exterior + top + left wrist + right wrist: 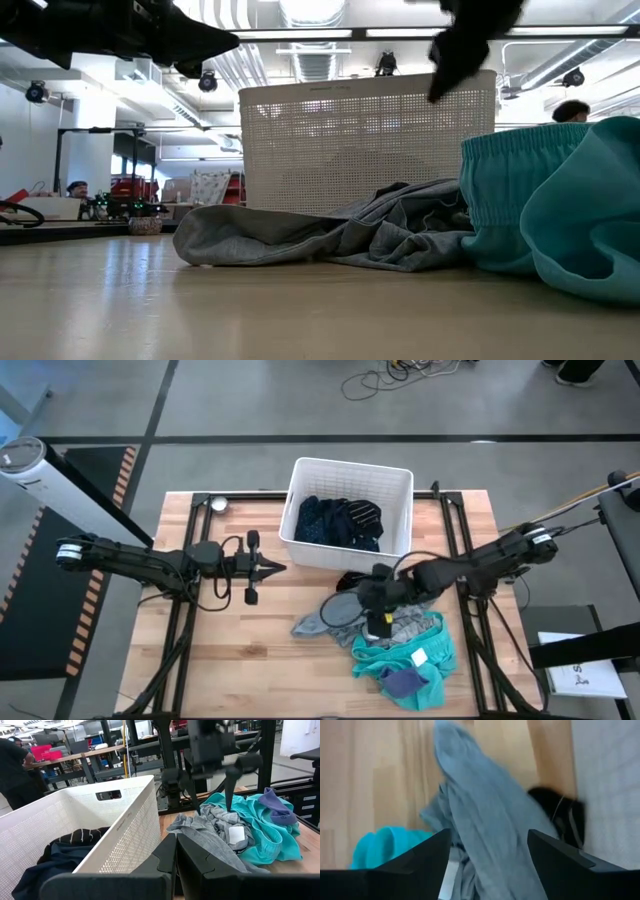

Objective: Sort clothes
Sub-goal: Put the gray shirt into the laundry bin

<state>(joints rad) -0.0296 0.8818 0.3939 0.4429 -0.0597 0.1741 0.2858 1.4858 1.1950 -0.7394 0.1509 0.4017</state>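
My right gripper (377,622) hangs over the pile in front of the basket (399,480), fingers spread and pointing down, with nothing between them. Straight below is the grey cloth (485,830), lying in folds on the table (240,650). The teal garment (435,650) touches it on the near side, and the small purple piece (402,682) lies on the teal. A small black item (559,810) sits just beside the grey, against the basket wall. The navy piece (335,520) is already in the basket.

The main risk I see is a mixed grab. The grey and teal overlap, so if I close where they meet I may lift both and sort them wrongly. A shallow pinch on one fold could slip out as I rise. The grey trails wide, and a dangling end could snag the basket rim or drag the black item along.

My left gripper (268,568) waits above the table left of the basket, fingers pressed together and holding nothing.
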